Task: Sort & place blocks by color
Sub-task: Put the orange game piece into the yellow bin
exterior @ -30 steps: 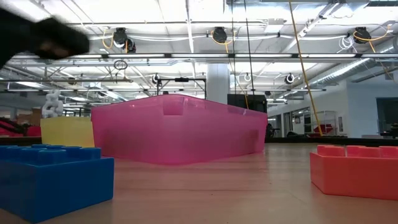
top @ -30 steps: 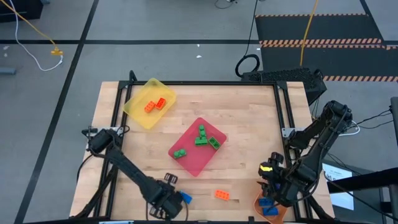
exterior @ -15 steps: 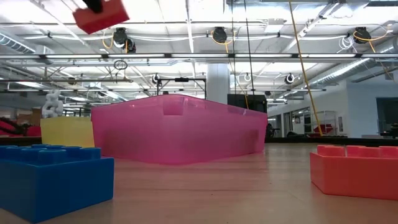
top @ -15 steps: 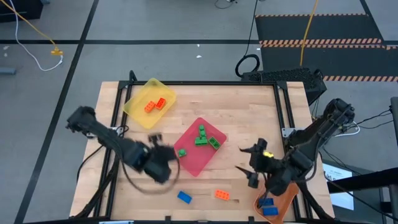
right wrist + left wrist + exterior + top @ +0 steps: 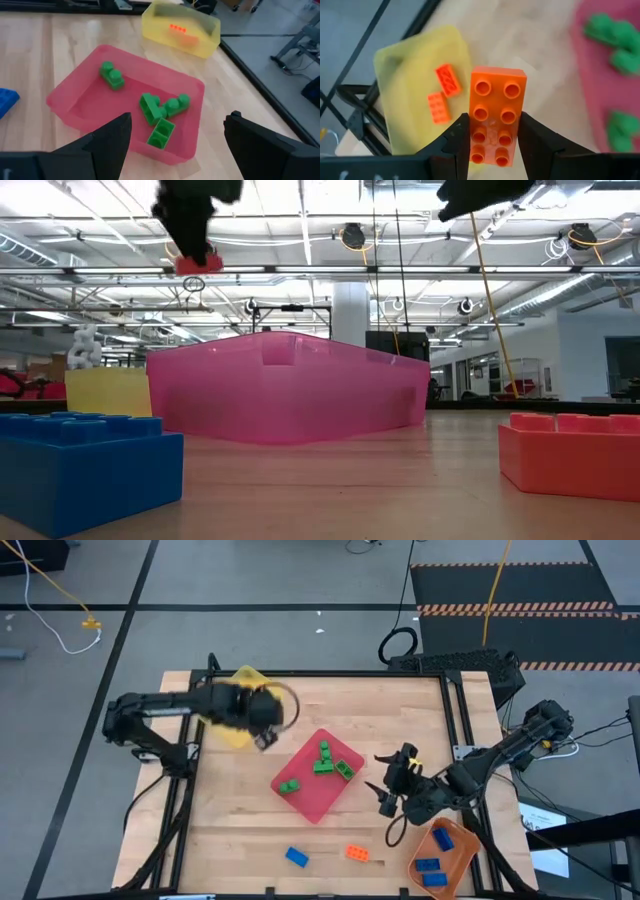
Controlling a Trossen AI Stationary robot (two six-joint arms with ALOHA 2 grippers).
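Step in hand: the left gripper (image 5: 492, 137) is carrying an orange block (image 5: 495, 115) toward the yellow tray (image 5: 228, 730), which is sitting near the tabletop's far left corner.
Left gripper: its fingers are closing partway onto the two long sides of that orange block, holding it studs-up above the tray's inner edge.
Yellow tray contents: two orange blocks (image 5: 443, 94) are already lying inside it.
Right gripper: the right gripper (image 5: 393, 785) is hanging with its fingers spread wide and nothing between them, over bare tabletop between the pink-red tray (image 5: 310, 802) and the orange tray (image 5: 452, 848).
Pink-red tray: it is sitting mid-table and is holding several green blocks (image 5: 323, 762).
Orange tray: it is sitting at the near right corner, with blue blocks (image 5: 428, 871) in it.
Blocks not yet sorted: a blue block (image 5: 296, 857) and another orange block (image 5: 357, 853) are lying side by side, apart, near the tabletop's near edge.
Next move, as I judge it: the left arm is needing to lower over the tray's open middle, clear of the two blocks inside, then let go.
Risk: releasing too near the rim is likely to tip the block out.
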